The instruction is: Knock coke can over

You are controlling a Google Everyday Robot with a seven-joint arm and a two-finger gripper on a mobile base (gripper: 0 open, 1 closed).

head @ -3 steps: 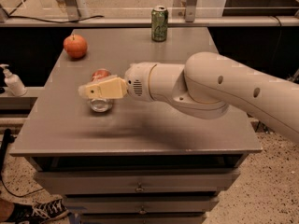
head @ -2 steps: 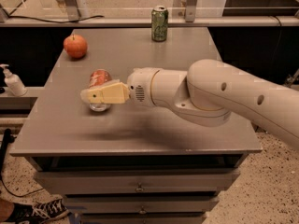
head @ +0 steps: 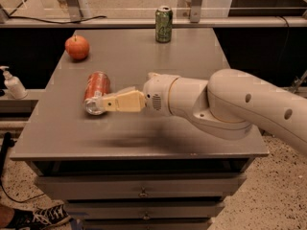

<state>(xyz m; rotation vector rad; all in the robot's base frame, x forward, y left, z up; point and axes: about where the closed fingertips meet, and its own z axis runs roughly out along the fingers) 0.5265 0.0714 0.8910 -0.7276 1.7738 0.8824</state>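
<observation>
The red coke can (head: 97,86) lies on its side on the grey table (head: 144,133), left of centre, with its silver top facing the front edge. My gripper (head: 103,102) reaches in from the right, low over the table. Its tip is against the silver end of the can and partly covers it. The big white arm (head: 230,104) fills the right half of the view.
A green can (head: 163,24) stands upright at the back edge. An orange-red apple (head: 77,47) sits at the back left. A white pump bottle (head: 13,84) stands on a lower shelf to the left. Drawers are under the table front.
The gripper has shifted a little toward the front edge. The can, mostly hidden behind the gripper before, now shows lying on its side.
</observation>
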